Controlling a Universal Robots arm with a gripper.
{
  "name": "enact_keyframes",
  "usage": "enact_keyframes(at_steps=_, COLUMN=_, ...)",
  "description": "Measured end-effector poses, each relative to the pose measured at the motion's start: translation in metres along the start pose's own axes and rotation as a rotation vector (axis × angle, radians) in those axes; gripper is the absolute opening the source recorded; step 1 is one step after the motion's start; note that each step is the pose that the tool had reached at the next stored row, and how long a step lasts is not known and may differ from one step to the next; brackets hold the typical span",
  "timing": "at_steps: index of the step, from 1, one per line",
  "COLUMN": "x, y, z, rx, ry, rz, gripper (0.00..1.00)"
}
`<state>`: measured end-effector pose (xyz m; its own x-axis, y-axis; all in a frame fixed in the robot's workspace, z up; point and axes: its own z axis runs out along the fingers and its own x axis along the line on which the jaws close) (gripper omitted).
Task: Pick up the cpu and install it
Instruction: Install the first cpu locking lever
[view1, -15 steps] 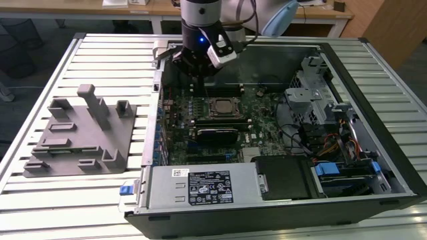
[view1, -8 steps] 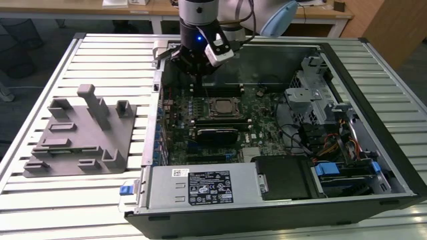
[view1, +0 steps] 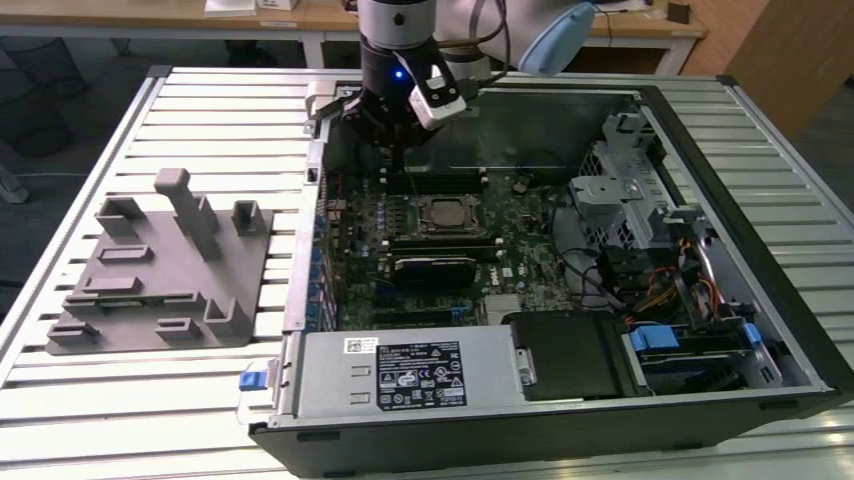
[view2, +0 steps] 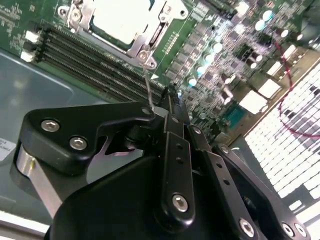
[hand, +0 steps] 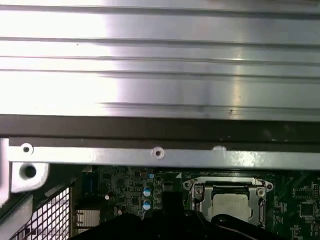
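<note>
So the cpu (view1: 439, 213) is already sitting flat in its socket in the middle of the green board (view1: 534, 215), inside the open computer case (view1: 747, 120) on the slatted tabletop (view1: 200, 100). My gripper (view1: 395, 130) hangs over the case's far edge, so in the exterior view the chip lies at about 5 o'clock from my jaws, close by. It's square, so no long axis to line up. My jaws are together.
</note>
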<state>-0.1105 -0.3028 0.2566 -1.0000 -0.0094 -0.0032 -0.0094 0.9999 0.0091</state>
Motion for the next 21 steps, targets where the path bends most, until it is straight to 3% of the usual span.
enact_keyframes(at_steps=9, x=-0.0137, y=0.0008, z=0.0005, rx=0.0, ry=0.0, rz=0.0, gripper=0.11)
enact_keyframes(at_steps=16, x=-0.0368, y=0.0006, z=0.0021, rx=-0.0018, ry=0.0001, rz=0.0, gripper=0.11)
enact_keyframes(at_steps=21, x=-0.0401, y=-0.0005, z=0.0055, rx=-0.0264, ry=-0.0002, rz=0.0, gripper=0.11)
